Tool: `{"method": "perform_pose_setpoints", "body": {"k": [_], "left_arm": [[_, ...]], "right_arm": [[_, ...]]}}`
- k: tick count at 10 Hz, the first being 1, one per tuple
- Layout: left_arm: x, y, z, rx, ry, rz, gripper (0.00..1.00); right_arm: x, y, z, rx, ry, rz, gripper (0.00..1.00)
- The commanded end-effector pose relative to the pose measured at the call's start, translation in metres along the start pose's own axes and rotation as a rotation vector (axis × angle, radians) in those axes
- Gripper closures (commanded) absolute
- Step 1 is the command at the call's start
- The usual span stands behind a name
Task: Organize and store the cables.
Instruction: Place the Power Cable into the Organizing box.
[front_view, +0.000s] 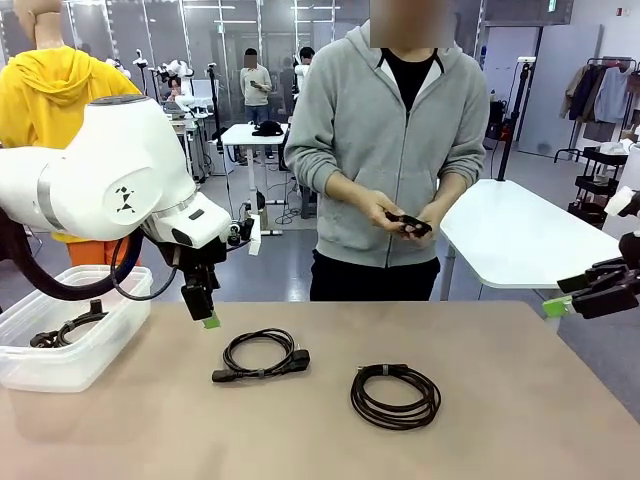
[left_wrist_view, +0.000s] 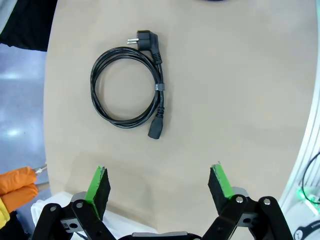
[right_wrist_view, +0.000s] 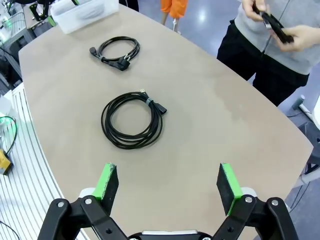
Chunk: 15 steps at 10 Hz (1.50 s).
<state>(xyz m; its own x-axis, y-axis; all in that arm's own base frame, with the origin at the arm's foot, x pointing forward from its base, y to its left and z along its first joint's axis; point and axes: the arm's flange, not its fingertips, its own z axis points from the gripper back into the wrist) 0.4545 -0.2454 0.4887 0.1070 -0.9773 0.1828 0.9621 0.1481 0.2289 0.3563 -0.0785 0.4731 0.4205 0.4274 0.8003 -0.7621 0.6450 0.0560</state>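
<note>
Left gripper (left_wrist_view: 158, 172) and right gripper (right_wrist_view: 168, 170) both gape wide, empty. Plug cable (front_view: 262, 356) and bigger coil (front_view: 395, 396) sit mid-table, guessing bin (front_view: 100, 345)-bound.

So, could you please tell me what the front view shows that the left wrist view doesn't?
The front view adds the clear bin with a cable inside, a second coiled cable on the table, and a person holding another cable. The left wrist view adds the power cord's plug pins and tie, past the open left hand. Both show that coiled power cord on the table.
</note>
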Motion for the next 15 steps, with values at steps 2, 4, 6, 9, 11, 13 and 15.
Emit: {"method": "perform_pose_setpoints", "body": {"k": [2, 4, 6, 9, 11, 13, 15], "left_arm": [[0.005, 0.0, -0.016, -0.062, 0.026, 0.017, 0.0], [0.021, 0.013, -0.058, -0.133, 0.046, -0.041, 0.0], [0.036, 0.021, -0.096, -0.138, 0.068, -0.007, 0.0], [0.053, 0.022, -0.146, -0.142, 0.045, 0.005, 0.0], [0.061, 0.029, -0.164, -0.164, 0.096, 0.009, 0.0], [0.062, 0.033, -0.171, -0.181, 0.12, 0.013, 0.0], [0.061, 0.038, -0.186, -0.206, 0.132, 0.023, 0.0]], "right_arm": [[-0.002, 0.002, 0.001, 0.013, -0.004, 0.022, 0.0], [-0.002, 0.002, 0.001, 0.013, -0.004, 0.022, 0.0], [-0.002, 0.002, 0.001, 0.013, -0.004, 0.022, 0.0], [-0.002, 0.002, 0.001, 0.013, -0.004, 0.022, 0.0], [-0.002, 0.002, 0.001, 0.013, -0.004, 0.022, 0.0], [-0.002, 0.002, 0.001, 0.013, -0.004, 0.022, 0.0], [-0.002, 0.002, 0.001, 0.013, -0.004, 0.022, 0.0]]}}
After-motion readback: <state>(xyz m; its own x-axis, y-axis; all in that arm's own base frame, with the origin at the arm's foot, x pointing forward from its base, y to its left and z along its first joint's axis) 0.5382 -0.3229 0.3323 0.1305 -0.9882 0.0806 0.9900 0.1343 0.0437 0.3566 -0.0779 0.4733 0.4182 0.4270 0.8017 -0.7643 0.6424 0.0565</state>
